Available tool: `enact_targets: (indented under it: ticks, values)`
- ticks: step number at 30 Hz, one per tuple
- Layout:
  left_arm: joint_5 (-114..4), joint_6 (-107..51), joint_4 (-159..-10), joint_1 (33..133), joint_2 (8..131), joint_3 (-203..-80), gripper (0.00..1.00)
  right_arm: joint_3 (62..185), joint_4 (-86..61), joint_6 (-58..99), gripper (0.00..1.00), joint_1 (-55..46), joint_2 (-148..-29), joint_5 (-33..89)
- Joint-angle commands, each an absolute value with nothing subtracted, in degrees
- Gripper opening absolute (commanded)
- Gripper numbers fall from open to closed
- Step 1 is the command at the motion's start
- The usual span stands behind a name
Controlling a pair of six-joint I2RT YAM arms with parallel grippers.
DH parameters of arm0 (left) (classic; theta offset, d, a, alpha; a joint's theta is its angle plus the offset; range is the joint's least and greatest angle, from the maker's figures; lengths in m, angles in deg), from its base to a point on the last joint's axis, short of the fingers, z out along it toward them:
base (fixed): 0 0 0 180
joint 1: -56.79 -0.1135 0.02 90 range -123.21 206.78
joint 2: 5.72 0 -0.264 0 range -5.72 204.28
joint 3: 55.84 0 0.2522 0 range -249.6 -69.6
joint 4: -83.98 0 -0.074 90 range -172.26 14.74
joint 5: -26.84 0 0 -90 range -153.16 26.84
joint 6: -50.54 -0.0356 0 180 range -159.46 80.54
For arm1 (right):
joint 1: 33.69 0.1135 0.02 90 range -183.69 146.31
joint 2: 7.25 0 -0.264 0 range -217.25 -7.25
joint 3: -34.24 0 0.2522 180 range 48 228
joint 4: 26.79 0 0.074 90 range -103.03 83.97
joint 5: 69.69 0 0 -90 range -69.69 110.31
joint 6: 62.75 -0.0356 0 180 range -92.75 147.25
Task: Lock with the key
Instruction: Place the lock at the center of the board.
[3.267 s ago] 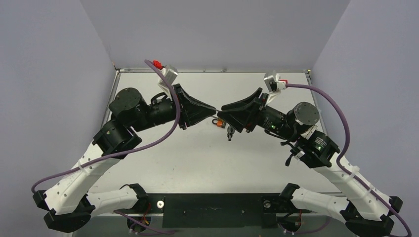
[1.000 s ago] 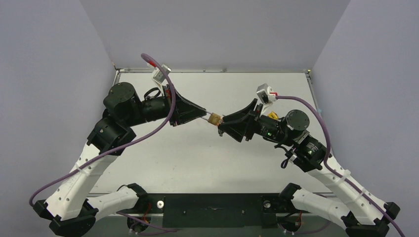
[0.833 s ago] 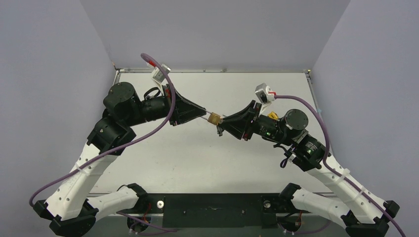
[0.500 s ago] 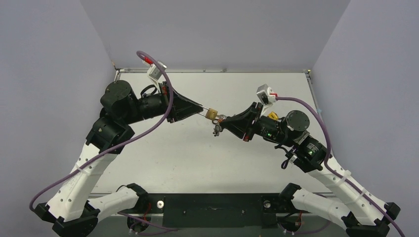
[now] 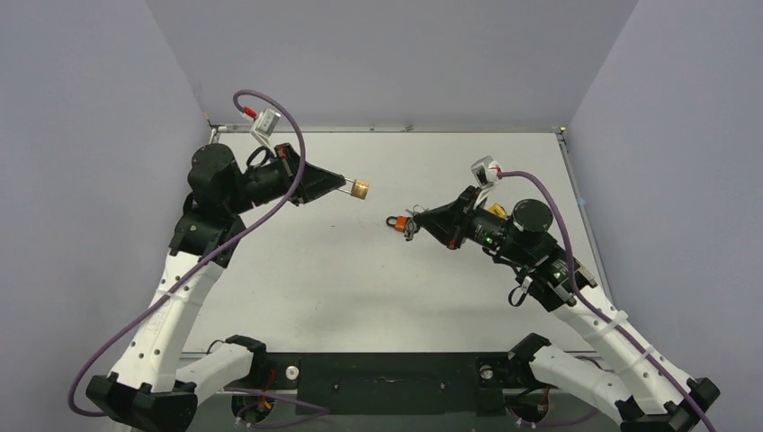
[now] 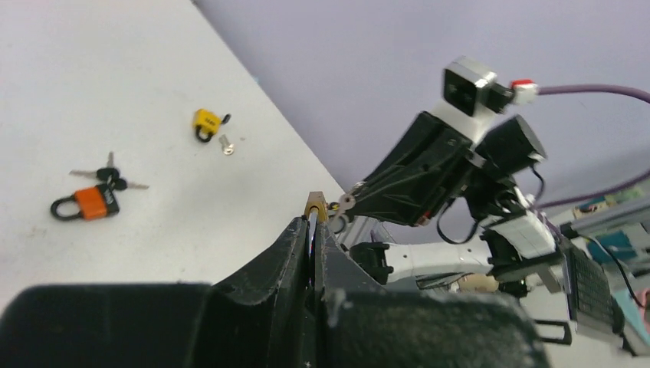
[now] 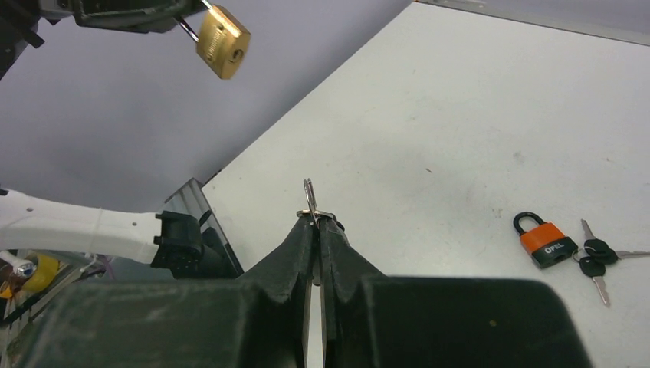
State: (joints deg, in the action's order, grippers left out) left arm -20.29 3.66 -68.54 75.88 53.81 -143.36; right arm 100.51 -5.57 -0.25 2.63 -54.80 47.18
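My left gripper [image 5: 344,184] is shut on the shackle of a brass padlock [image 5: 360,188] and holds it in the air over the table's left middle. In the left wrist view only the lock's brass edge [image 6: 315,206] shows past the gripper [image 6: 314,225]. My right gripper [image 5: 419,220] is shut on a small silver key with a ring [image 7: 309,199], held in the air to the right of the lock and apart from it. The right wrist view shows the gripper [image 7: 314,224] and the brass padlock [image 7: 222,41] up at the left, keyhole facing it.
An orange padlock [image 5: 396,221] lies on the table under the right gripper, also in the wrist views [image 6: 84,205] [image 7: 546,239], with black-headed keys [image 7: 598,257] beside it. A yellow padlock [image 6: 205,123] and a small key [image 6: 227,144] lie farther off.
The key and brass padlock met mid-table; now they have drawn apart. The left gripper carried the lock down and left, the right gripper drew back right with the key.
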Motion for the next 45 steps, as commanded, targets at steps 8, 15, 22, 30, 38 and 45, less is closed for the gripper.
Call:
enact_targets:
  ticks: [8, 15, 22, 30, 38, 45]
  values:
    - [-31.9, 11.3, -89.4, 66.8, 67.6, -121.5, 0.00, 109.6, -2.8, -2.4, 0.00, 5.2, -73.3, 32.2]
    - [-40.3, 9.6, -91.7, 60.4, 76.4, -117.2, 0.00, 117.1, -3.8, -4.1, 0.00, 6.4, -89.0, 29.6]
    - [-40.4, 11.2, -96.9, 57.1, 87.2, -115.9, 0.00, 125.4, -8.1, -7.0, 0.00, 7.2, -102.7, 30.7]
    - [-45.5, 11.4, -87.7, 54.1, 92.5, -116.9, 0.00, 139.7, -8.6, -10.5, 0.00, 9.2, -118.2, 31.0]
    - [-50.2, 9.8, -77.1, 52.4, 94.2, -119.8, 0.37, 150.1, -9.8, -14.5, 0.00, 10.7, -130.4, 32.8]
    - [-58.1, 7.3, -69.1, 52.0, 89.5, -121.9, 0.43, 154.5, -8.8, -15.6, 0.00, 11.1, -136.4, 32.9]
